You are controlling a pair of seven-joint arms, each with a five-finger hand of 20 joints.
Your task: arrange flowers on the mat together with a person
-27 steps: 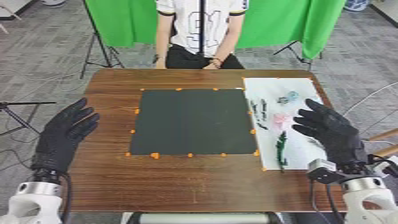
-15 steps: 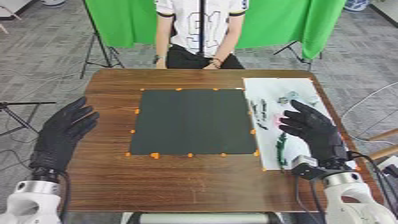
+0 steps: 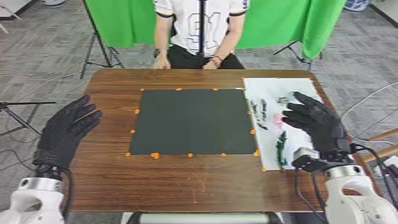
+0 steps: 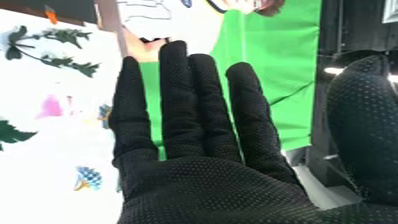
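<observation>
In the head view, my right hand (image 3: 313, 120) is over the white sheet's right part with its fingers straight and spread. My left hand (image 3: 69, 131) hangs at the table's left edge, its fingers extended. The dark square mat (image 3: 194, 121) lies bare on the table. On the white sheet lie a long green stem (image 3: 282, 147), a pink flower (image 3: 277, 120), dark leafy sprigs (image 3: 258, 109) and a pale bluish flower (image 3: 284, 99). In the right wrist view, my right hand (image 4: 209, 185) holds nothing; beside it are a green leafy sprig (image 4: 55, 49), a pink flower (image 4: 53, 106) and a blue flower (image 4: 88, 178).
The brown table (image 3: 178, 185) carries orange marks around the mat. The white sheet (image 3: 266, 87) covers the table's right side. A person sits across the table, hands (image 3: 213, 63) near its far edge. Tripods and a green curtain stand behind.
My right hand moved left over the white sheet, then slightly back right and toward the far side. The left hand has stayed nearly still.
</observation>
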